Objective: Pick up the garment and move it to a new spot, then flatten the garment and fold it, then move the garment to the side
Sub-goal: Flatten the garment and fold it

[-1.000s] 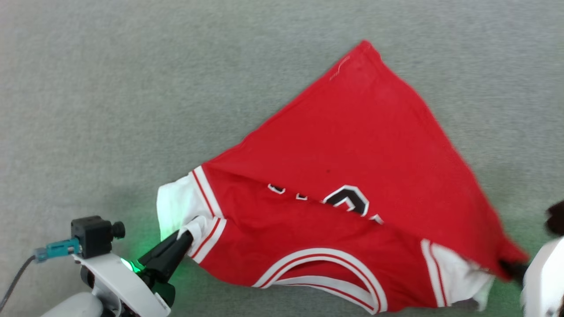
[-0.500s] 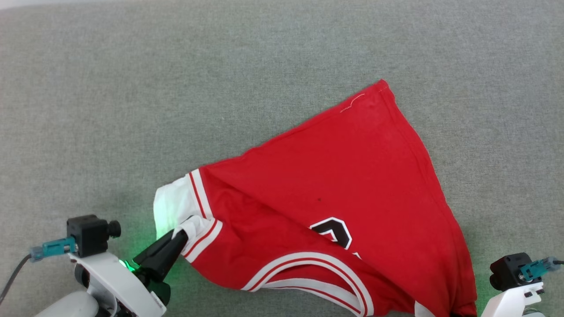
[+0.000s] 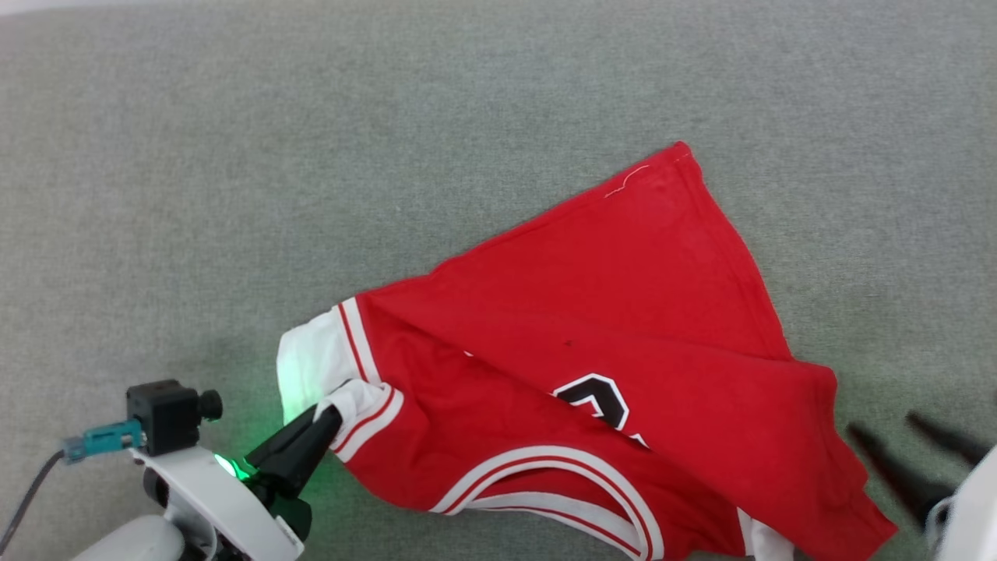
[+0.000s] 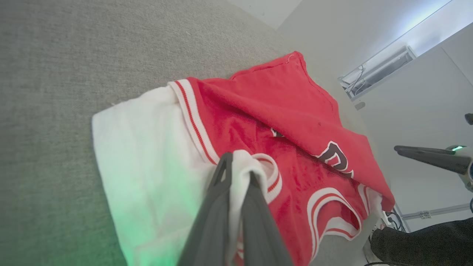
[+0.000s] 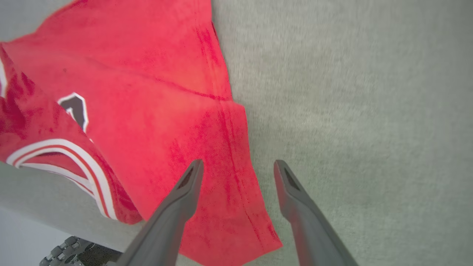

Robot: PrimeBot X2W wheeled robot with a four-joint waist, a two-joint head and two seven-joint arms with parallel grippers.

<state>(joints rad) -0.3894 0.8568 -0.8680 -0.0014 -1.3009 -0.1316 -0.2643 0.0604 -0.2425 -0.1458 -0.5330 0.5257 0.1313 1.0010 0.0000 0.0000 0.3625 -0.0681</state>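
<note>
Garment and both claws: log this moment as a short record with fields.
garment: red jersey, lying rumpled on the grey surface; a flap is folded over, partly hiding the black numerals
left claw: shut on the garment's white sleeve end
right claw: open, empty, by the garment's near right corner
flattened: not yet
folded neatly: not yet

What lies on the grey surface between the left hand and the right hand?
The garment spans that stretch in the head view: the left hand pinches its white sleeve end, and the open right hand stands by its red corner.
</note>
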